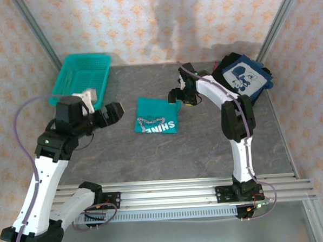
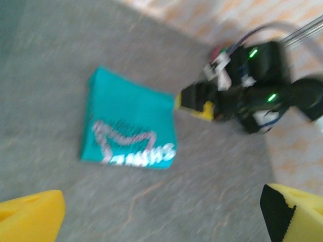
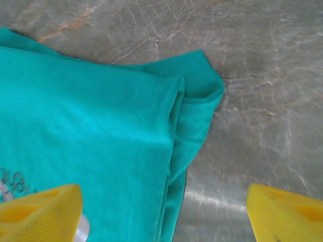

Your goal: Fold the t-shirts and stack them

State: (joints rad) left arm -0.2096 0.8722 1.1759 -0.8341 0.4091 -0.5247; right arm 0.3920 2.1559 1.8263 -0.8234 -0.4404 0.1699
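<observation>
Both left fingers [image 2: 30, 217] and right fingers [image 3: 40, 212] gape apart, empty, flanking the teal t-shirt [image 1: 156, 116].

Teal t-shirt [image 3: 101, 141] under right pincer [image 3: 161, 217]: soft matt knit cloth, smooth, w/ gentle creases at the folded edge. Its white lettering [image 1: 156, 124] looks like flat print. Right pincer's pads [image 3: 40, 212]: yellow, matt, plastic-looking; left pincer [image 2: 161, 217] pads look the same. Desk [image 3: 262, 91] beside right pincer: grey stone-look top w/ pale veins, smooth, slight sheen. Dark t-shirts [image 1: 243, 76] to right pincer's right: matt cloth, printed graphic on top. Basket [image 1: 80, 76] just beyond left pincer: teal plastic mesh, bit glossy. Rail [image 1: 170, 188] well behind both pincers: bare brushed metal.
</observation>
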